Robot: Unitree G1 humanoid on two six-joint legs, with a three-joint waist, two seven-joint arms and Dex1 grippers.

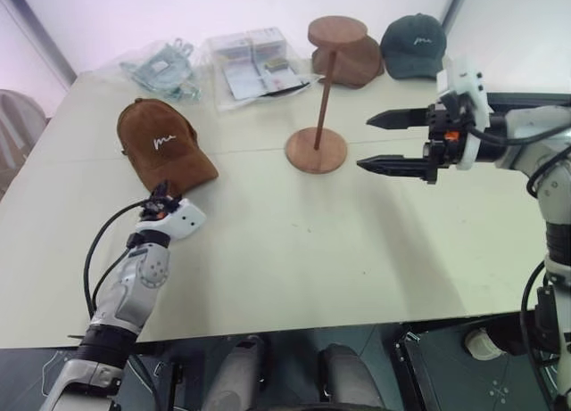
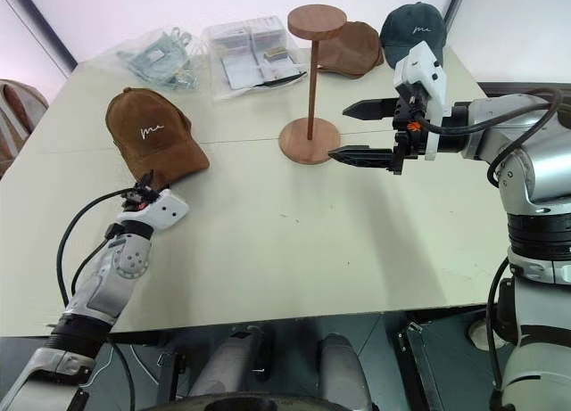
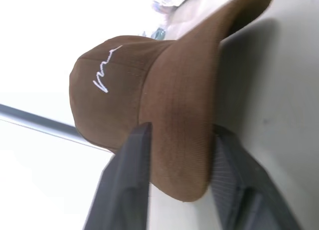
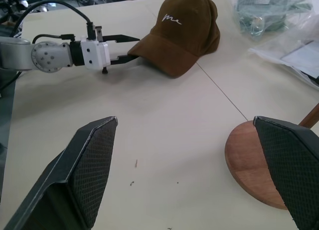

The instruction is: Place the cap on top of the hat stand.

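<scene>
Table (image 1: 294, 250): pale, bare at centre.
Hat stand (image 1: 318, 99): upright mid-table, just left of the right gripper; right wrist view shows its round base beside that gripper's finger.
Cap (image 1: 162, 143): brown, white script, resting on the table's left part, brim toward the robot.
Left gripper (image 3: 179, 160): left wrist view shows one finger above the brim, one below, narrowed around it; head views hide this.
Right gripper (image 1: 385, 142): raised, fingers wide apart, holding nothing.
</scene>
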